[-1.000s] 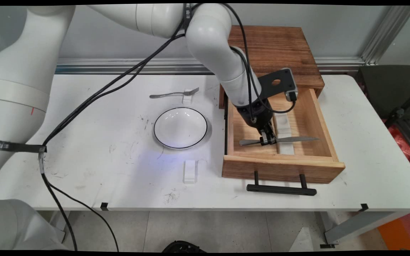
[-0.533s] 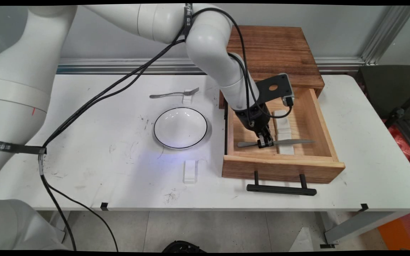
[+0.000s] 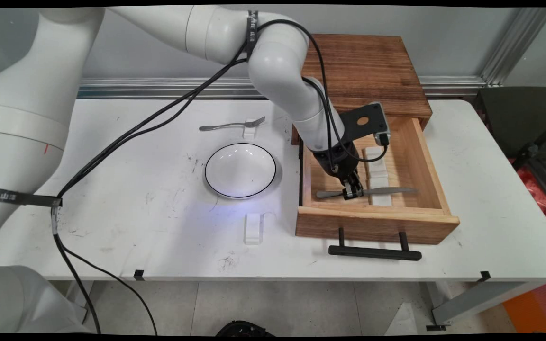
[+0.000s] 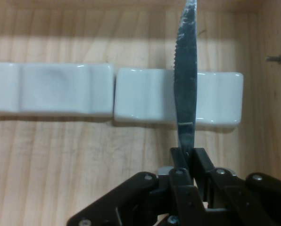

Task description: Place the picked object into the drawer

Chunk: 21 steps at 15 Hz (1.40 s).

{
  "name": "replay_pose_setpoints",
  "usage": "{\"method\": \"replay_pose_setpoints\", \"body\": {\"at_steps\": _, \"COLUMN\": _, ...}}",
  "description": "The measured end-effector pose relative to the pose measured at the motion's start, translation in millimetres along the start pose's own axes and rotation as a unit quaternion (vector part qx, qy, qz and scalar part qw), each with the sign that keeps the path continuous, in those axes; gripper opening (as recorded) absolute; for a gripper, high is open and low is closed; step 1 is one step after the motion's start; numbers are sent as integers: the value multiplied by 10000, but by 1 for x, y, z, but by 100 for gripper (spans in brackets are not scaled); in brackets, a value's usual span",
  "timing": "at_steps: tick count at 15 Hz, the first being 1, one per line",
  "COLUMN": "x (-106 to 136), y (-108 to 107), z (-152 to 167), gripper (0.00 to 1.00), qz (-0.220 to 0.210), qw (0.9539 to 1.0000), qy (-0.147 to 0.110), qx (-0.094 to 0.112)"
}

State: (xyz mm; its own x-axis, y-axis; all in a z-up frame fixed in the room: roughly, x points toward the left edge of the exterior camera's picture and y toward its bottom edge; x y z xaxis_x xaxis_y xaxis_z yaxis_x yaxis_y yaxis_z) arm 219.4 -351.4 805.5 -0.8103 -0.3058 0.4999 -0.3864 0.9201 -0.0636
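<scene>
My gripper (image 3: 352,192) reaches down into the open wooden drawer (image 3: 377,220) and is shut on a metal knife (image 3: 386,191) near the join of handle and blade. The knife lies level, its blade pointing right over the nearer of two white rests (image 3: 378,175) on the drawer floor. In the hand view the gripper (image 4: 185,162) pinches the knife (image 4: 186,70), whose serrated blade crosses the right white rest (image 4: 216,99); the other rest (image 4: 51,89) lies beside it.
A white bowl with a black rim (image 3: 240,170) sits left of the drawer. A fork (image 3: 232,125) leans on a small white rest behind it, and another white rest (image 3: 253,228) lies in front. The drawer's black handle (image 3: 374,252) juts toward the table's near edge.
The gripper with the knife has sunk lower into the drawer. The knife now lies close over the white rest.
</scene>
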Motion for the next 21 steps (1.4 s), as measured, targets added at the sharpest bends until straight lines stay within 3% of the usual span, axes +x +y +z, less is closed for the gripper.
{"method": "replay_pose_setpoints", "body": {"at_steps": 17, "x": -6, "y": 1, "z": 16, "gripper": 0, "qz": 28, "qw": 10000, "qy": 68, "qx": 43}}
{"method": "replay_pose_setpoints", "body": {"at_steps": 18, "x": -7, "y": 0, "z": 17, "gripper": 100, "qz": 31, "qw": 10000, "qy": 72, "qx": 44}}
{"method": "replay_pose_setpoints", "body": {"at_steps": 21, "x": -8, "y": 0, "z": 18, "gripper": 100, "qz": 37, "qw": 9999, "qy": 80, "qx": 48}}
